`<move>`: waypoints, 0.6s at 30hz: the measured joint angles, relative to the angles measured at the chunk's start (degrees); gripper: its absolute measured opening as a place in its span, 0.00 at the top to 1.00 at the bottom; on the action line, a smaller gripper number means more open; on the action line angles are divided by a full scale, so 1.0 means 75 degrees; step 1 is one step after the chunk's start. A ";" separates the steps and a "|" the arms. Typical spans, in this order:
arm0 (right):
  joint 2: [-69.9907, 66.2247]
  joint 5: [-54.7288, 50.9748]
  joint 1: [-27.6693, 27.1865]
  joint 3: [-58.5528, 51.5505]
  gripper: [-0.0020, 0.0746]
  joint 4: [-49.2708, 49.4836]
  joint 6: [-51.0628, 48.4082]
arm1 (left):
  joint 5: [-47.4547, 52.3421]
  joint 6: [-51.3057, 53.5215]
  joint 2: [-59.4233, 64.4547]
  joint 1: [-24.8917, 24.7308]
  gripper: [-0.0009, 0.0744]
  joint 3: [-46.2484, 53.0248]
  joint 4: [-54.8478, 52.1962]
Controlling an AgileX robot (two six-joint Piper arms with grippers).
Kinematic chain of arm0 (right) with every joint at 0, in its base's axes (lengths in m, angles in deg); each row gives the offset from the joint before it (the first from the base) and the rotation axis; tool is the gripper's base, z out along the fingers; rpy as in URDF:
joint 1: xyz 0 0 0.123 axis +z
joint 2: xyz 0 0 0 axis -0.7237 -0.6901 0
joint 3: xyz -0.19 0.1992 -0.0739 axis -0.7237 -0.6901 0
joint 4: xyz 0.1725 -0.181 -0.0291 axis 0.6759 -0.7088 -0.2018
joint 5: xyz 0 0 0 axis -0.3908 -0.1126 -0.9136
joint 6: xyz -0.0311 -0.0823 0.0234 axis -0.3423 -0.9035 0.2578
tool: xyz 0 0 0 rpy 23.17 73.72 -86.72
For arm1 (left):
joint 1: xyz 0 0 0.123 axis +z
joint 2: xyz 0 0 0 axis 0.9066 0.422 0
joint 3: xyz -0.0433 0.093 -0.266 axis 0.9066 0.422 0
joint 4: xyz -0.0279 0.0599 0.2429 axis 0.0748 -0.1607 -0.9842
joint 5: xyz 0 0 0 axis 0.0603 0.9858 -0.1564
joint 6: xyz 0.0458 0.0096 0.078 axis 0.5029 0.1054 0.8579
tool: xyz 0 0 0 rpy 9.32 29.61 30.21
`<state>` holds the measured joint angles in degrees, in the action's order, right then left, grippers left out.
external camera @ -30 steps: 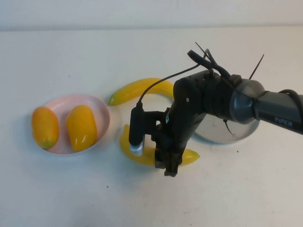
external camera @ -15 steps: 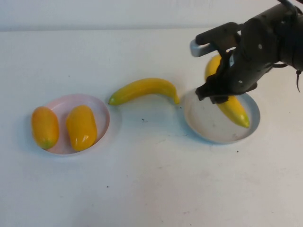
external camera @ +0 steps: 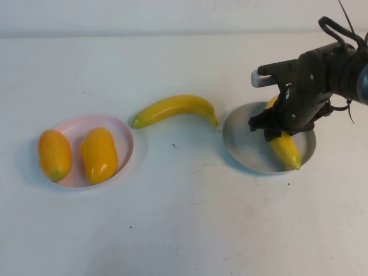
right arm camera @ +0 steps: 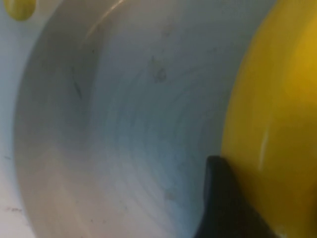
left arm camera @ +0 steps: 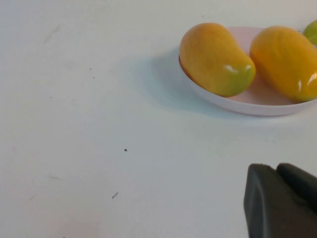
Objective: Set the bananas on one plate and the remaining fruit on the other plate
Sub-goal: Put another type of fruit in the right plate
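Note:
One banana [external camera: 286,150] lies in the grey plate [external camera: 241,144] at the right, and my right gripper [external camera: 275,127] is shut on its upper half. In the right wrist view a dark finger [right arm camera: 225,203] presses against that banana [right arm camera: 277,99] over the plate's floor [right arm camera: 124,124]. The second banana [external camera: 172,108] rests on the table between the plates, its tip near the grey rim. Two mango-like fruits [external camera: 54,154] [external camera: 99,154] sit on the pink plate [external camera: 118,129] at the left. My left gripper [left arm camera: 277,167] is shut and empty, low over the table near the pink plate [left arm camera: 247,101]; the high view does not show it.
White tabletop all around, with a pale wall edge along the back. The left fruit [left arm camera: 215,59] overhangs the pink plate's rim.
My right gripper has carried the banana from the middle of the table to the right and lowered it into the grey plate. Everything else stayed put.

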<state>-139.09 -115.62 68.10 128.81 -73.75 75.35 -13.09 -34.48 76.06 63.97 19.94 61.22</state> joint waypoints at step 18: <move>0.0191 -0.1003 0.0260 0.1182 0.41 0.0245 -0.1006 | 0.0000 0.0000 0.0000 0.0000 0.99 0.0000 0.0000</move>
<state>-137.65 -123.13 70.05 137.68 -71.91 67.80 -13.09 -34.48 76.06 63.97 19.94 61.22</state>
